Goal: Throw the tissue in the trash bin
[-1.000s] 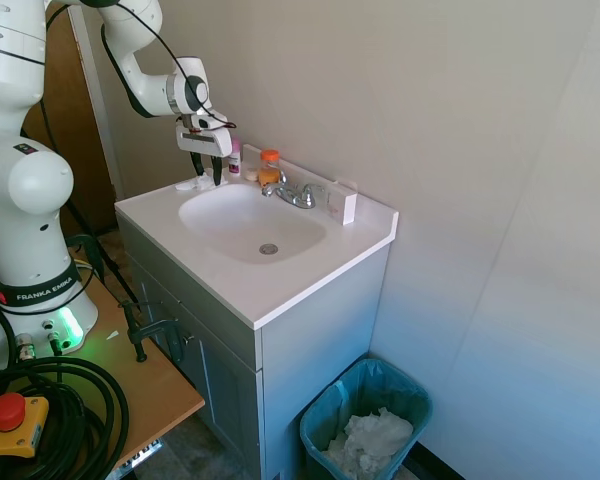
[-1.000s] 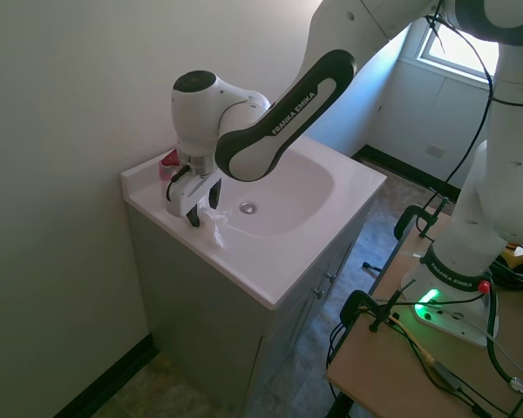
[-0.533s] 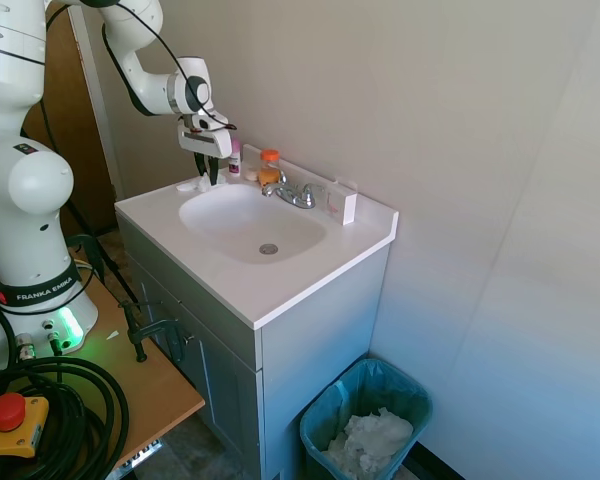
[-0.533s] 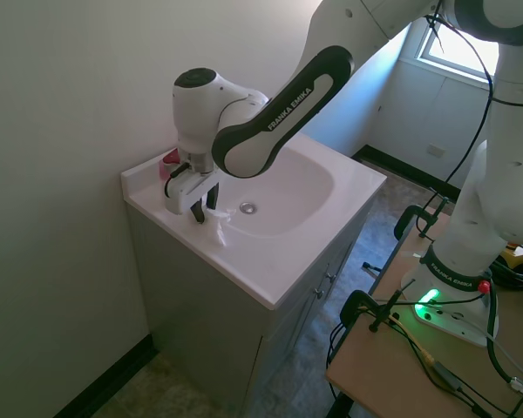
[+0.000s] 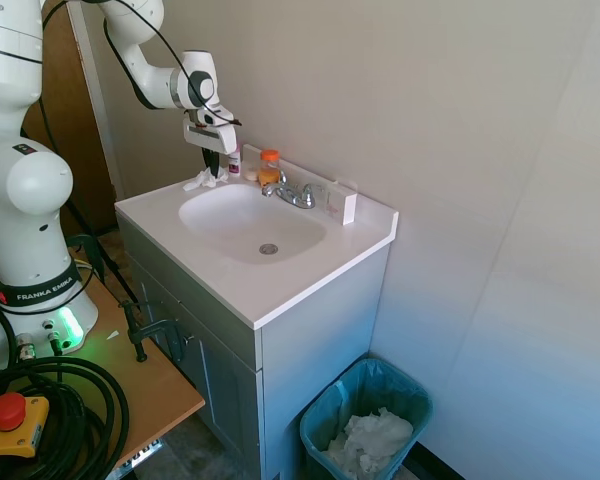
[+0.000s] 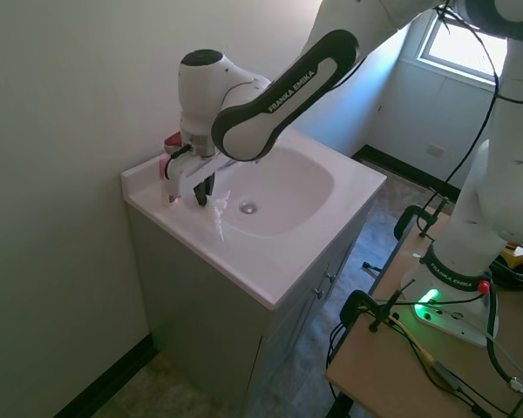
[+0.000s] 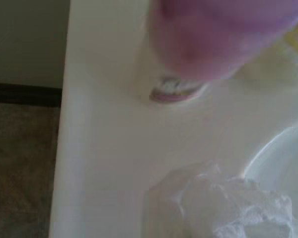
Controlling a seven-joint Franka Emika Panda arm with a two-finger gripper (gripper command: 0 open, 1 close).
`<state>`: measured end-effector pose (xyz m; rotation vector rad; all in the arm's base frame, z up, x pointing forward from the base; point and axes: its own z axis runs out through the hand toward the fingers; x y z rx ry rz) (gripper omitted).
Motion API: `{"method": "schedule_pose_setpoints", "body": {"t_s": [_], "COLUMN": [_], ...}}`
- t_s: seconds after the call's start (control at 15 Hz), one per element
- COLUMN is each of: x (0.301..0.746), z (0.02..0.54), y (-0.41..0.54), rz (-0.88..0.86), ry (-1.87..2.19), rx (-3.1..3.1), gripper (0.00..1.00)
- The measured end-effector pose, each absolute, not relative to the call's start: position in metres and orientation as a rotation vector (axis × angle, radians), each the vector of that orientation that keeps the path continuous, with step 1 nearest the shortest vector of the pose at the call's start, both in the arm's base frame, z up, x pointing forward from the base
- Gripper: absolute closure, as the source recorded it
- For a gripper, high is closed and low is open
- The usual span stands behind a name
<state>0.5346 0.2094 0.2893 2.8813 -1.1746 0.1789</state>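
The gripper [image 6: 206, 185] is clamped on the tissue [image 6: 219, 212], apparently by its top, above the counter's [image 5: 280, 285] back corner; the soft, light wad still lies on the counter.

Open basin [image 5: 248, 222] clear, pink bottle [image 5: 235, 158], orange bottle [image 5: 269, 166], faucet [image 5: 295, 194] crowd back ledge
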Motion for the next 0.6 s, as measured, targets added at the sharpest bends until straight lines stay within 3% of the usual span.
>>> {"method": "schedule_pose_setpoints", "body": {"t_s": [0.27,0.6], "x": [0.531,0.475], "z": [0.396,0.487], "y": [0.138,-0.1], "rz": [0.399,0.648], "ry": [-1.376,-1.893], "rx": [2.904,2.649], "gripper": [1.0,1.0]}}
